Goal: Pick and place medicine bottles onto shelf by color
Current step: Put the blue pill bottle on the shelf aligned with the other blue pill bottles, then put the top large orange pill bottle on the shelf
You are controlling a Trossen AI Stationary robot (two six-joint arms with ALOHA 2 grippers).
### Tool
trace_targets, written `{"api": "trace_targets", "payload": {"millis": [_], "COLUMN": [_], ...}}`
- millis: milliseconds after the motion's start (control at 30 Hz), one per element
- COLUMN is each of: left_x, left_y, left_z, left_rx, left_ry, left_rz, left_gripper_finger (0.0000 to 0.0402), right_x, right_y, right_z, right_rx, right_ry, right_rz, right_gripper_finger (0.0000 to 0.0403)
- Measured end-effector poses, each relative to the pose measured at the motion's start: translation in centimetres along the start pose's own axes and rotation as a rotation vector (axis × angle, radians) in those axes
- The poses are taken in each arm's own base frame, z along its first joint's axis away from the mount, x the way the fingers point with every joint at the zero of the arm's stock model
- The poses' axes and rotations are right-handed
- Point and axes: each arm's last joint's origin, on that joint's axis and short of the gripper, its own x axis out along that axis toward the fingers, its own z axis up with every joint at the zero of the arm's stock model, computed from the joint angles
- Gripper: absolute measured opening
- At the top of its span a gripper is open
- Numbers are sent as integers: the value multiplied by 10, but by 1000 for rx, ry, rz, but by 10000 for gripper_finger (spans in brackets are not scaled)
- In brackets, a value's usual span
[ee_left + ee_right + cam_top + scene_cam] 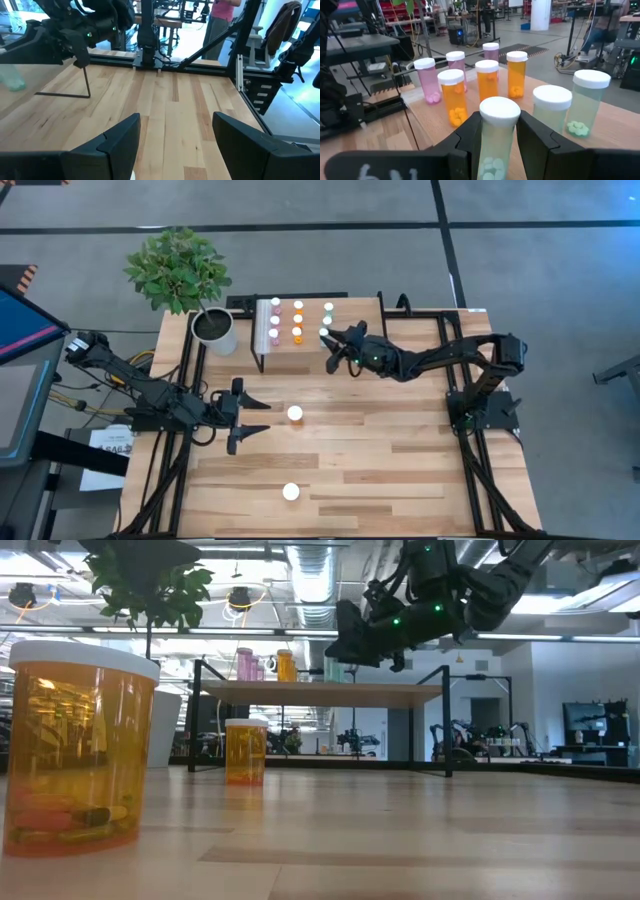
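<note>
We see a teal-green bottle (496, 145) with a white cap clamped between the two dark fingers of the right end effector (328, 346), at the front edge of the shelf (310, 352). In the right wrist view two more teal-green bottles (585, 102) stand on the shelf's light wood top just beside the held one, with three orange bottles (486, 79) in a row next to them and three pink bottles (428, 80) in a row beyond those. From above, the caps form three columns on the shelf, which sits at the far side of the tabletop (400, 470). In the low view the right end effector hangs just above the shelf top, the arm reaching in from above.

Two larger orange bottles with wide white caps stand on the tabletop itself, well apart from the shelf: one (295, 414) near the middle, the other (291, 492) near the front edge.

The left end effector (252, 417) hangs well above the tabletop just beside the middle orange bottle, its fingers spread wide and grasping nothing.

A white plant pot (216, 330) with a leafy plant stands just beside the shelf's left end.
</note>
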Motion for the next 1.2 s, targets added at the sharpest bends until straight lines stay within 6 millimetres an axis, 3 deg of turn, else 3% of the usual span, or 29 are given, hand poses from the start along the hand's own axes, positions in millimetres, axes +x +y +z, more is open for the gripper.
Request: {"api": "trace_targets", "payload": {"millis": [567,967,1200], "left_x": [0,0,0], "left_y": [0,0,0], "left_z": [0,0,0], "left_rx": [-1,-1,0], "left_ry": [-3,-3,-3], "left_rz": [0,0,0], "left_gripper_finger": [236,236,236], "right_x": [-7,-7,-7], "right_y": [0,1,1], "right_z": [7,4,4], "right_rx": [-48,-50,-62], "right_ry": [29,48,50], "right_rz": [2,27,26], "right_gripper_finger": [126,180,189]}}
